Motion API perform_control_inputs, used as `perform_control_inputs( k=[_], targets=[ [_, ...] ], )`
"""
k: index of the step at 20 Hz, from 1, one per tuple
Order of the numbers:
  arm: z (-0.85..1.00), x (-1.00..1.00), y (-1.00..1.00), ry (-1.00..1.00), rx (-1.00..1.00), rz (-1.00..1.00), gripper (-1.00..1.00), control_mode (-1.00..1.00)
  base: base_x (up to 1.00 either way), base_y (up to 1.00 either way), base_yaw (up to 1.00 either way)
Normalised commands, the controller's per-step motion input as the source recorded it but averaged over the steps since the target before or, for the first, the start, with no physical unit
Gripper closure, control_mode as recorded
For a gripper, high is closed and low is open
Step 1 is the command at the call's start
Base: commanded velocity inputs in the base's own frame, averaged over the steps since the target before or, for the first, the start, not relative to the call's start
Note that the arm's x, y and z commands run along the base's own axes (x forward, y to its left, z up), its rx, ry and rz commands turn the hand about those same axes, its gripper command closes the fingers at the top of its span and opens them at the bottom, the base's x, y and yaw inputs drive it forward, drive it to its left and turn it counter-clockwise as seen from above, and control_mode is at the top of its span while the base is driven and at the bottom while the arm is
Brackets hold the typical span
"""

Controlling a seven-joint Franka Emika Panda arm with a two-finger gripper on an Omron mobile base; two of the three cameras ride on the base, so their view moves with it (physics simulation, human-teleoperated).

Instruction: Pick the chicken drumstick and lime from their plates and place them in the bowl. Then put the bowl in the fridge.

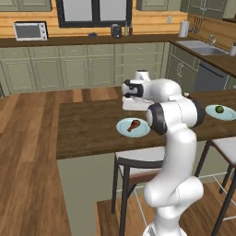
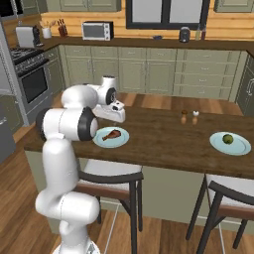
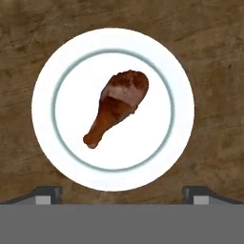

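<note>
Dark brown wooden worktop (image 2: 163, 141) has two small shakers (image 2: 189, 117) on it, metal-framed stools (image 2: 116, 181) tucked underneath, silver microwave (image 2: 97, 31) way back.

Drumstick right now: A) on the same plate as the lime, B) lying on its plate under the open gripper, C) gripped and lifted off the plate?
B: the chicken drumstick lies flat on its plate, with the gripper open above it and its fingertips apart.

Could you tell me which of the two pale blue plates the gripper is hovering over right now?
The plate holding the chicken drumstick; the open gripper looks straight down on it. The other plate, farther along the counter, carries the lime.
</note>
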Motion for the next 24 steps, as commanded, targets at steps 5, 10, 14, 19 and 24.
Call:
perform_control_inputs(
  k=[5,10,14,19,24],
  targets=[
    [-0.78,0.04,0.15,0.0,0.0,-0.07,-1.0,-1.0,0.0,0.0,0.0],
    [-0.55,0.18,0.0,0.0,0.0,-0.02,-1.0,-1.0,0.0,0.0,0.0],
    [-0.4,0.36,0.16,0.0,0.0,0.0,-1.0,-1.0,0.0,0.0,0.0],
    [-0.31,0.18,0.25,0.0,0.0,0.0,-1.0,-1.0,0.0,0.0,0.0],
    [-0.38,-0.17,-0.12,0.03,0.06,0.0,-1.0,-1.0,0.0,0.0,0.0]
  ],
)
